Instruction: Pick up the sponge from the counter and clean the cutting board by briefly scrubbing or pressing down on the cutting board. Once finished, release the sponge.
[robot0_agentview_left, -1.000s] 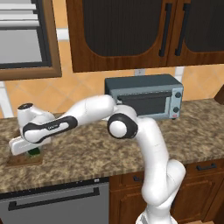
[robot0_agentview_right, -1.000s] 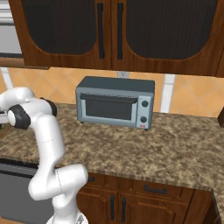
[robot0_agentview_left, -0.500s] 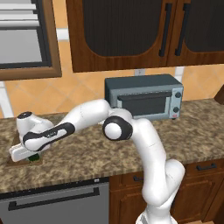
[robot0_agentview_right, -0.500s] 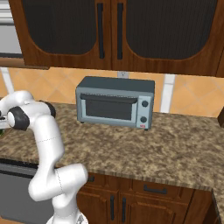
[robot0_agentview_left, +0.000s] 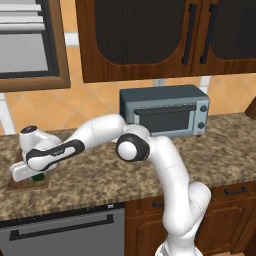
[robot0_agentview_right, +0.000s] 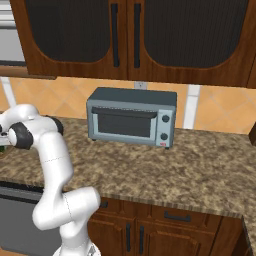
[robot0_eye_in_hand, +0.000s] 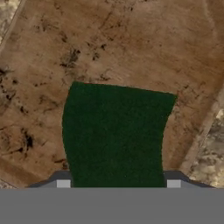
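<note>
The sponge (robot0_eye_in_hand: 116, 135) lies dark green and flat against the cutting board (robot0_eye_in_hand: 109, 48), its near end running down between the two finger tips of the gripper (robot0_eye_in_hand: 118, 183), which sit close against its sides and appear clamped on it. In the hand view the brown wood grain of the board spreads all around the sponge, with speckled granite of the counter (robot0_eye_in_hand: 210, 140) showing past the board's edge at the right and in the upper left corner. From the left base view the sponge (robot0_agentview_left: 36, 177) is a small green sliver under the hand, resting on the cutting board (robot0_agentview_left: 20, 185) at the far left of the counter (robot0_agentview_left: 100, 185), near its front edge. The white arm reaches out long and low to the left, its hand pressed down over the board. Well apart to the right, a grey-blue toaster oven (robot0_agentview_left: 165, 110) stands at the back of the counter beneath dark wooden cabinets (robot0_agentview_left: 150, 35).
</note>
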